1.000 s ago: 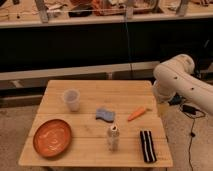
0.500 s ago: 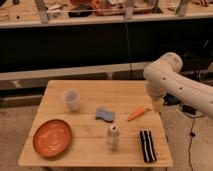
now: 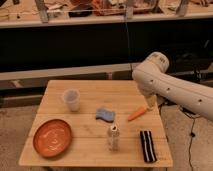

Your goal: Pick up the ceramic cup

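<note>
Ceramic cup [image 3: 72, 99] stands upright on the table's [image 3: 90, 150] left rear; gripper [image 3: 150, 103] hangs by the carrot [image 3: 137, 114], open or closed I cannot tell.

Small off-white ceramic cup [image 3: 71, 99] stands upright back-left on the table [image 3: 90, 150], well apart from the jaws at its right edge

Wooden table [image 3: 100, 92]. Orange plate [image 3: 52, 137] at 8 o'clock on top. Blue sponge [image 3: 105, 115] near centre. Carrot [image 3: 137, 113] at 3 o'clock of sponge, apart. Shaker bottle [image 3: 113, 137] upright at 6 o'clock. Black striped item [image 3: 147, 146] flat at 5 o'clock corner.
</note>
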`<state>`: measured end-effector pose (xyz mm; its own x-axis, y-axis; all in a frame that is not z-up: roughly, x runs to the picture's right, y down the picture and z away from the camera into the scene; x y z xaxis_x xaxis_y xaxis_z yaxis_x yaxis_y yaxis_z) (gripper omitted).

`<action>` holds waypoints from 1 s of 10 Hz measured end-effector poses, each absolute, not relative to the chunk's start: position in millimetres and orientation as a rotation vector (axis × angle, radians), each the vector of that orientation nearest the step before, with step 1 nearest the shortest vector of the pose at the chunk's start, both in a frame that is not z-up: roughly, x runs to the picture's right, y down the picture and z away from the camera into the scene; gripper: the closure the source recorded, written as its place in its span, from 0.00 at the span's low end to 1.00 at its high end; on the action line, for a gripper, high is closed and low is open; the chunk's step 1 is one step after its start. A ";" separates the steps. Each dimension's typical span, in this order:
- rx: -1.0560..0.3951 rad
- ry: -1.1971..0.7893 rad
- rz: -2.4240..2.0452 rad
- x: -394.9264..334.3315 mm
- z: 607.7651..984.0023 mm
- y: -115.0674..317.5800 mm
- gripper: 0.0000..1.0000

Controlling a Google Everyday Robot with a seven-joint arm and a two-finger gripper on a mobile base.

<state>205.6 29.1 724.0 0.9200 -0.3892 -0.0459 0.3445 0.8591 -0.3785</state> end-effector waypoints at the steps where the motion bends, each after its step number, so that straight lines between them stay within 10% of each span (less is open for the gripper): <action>1: -0.351 0.123 -0.423 192.0 728.3 20.6 0.20; 10: -0.237 0.062 -0.599 113.1 743.7 -8.3 0.20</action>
